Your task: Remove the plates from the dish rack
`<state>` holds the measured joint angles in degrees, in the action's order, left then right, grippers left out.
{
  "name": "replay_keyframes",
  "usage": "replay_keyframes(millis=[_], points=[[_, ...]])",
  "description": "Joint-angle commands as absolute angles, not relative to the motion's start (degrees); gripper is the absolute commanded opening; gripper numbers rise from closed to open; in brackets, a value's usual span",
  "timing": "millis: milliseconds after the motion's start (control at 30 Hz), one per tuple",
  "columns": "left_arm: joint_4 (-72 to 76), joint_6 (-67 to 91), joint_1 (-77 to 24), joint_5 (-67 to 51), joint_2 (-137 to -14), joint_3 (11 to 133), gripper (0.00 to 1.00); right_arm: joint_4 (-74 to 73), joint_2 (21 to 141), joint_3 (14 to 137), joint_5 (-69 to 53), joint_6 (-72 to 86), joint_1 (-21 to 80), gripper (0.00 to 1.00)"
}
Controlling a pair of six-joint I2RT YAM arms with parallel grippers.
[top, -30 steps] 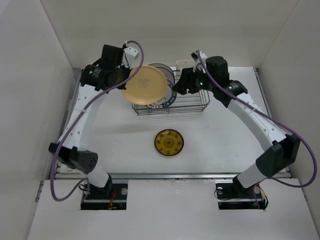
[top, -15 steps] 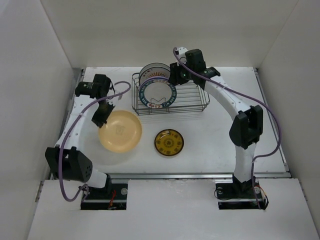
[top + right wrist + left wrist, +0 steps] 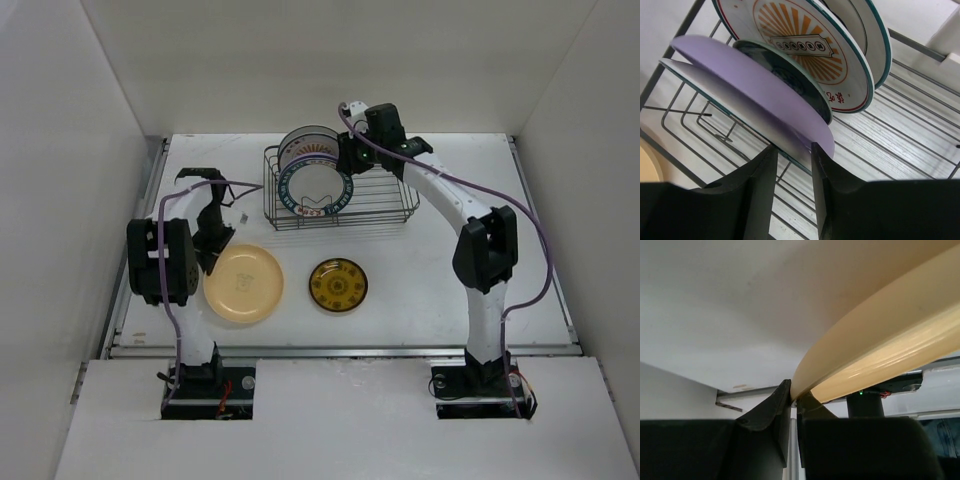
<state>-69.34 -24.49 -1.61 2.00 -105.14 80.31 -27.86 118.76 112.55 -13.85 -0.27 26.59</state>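
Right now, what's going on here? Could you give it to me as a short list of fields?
Left gripper: shut on the rim of the yellow plate, which is flat on or just above the table
Right gripper: open, one finger each side of the edge of the white front plate
Out of the rack: yellow plate, small brown plate
In the rack: purple plate, patterned white plates, standing on edge

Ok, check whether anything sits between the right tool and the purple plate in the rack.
Nothing visible does. The right tool is at the rim of the white front plate, a finger on each side. The purple plate leans close against it, so the grip could catch both.
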Motion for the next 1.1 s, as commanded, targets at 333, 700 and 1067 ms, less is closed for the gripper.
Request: replay_keyframes(millis=[333,700,1067], points=[[-65.65,-23.47,0.79,-0.16,-109.25,88.23,0.54,-25.05,122.43,114.17,-13.98,-1.85,27.25,0.44],[-71.02,-13.29,-5.00,-7.73,-118.97,121.18,0.82,-23.82,120.07,113.64,-9.23,-4.83,27.25,0.00],[-69.88,-8.70,-12.48,-10.74,-130.60,132.80,0.63,-25.48,115.14,114.17,-4.14,-6.15,27.25,0.00]])
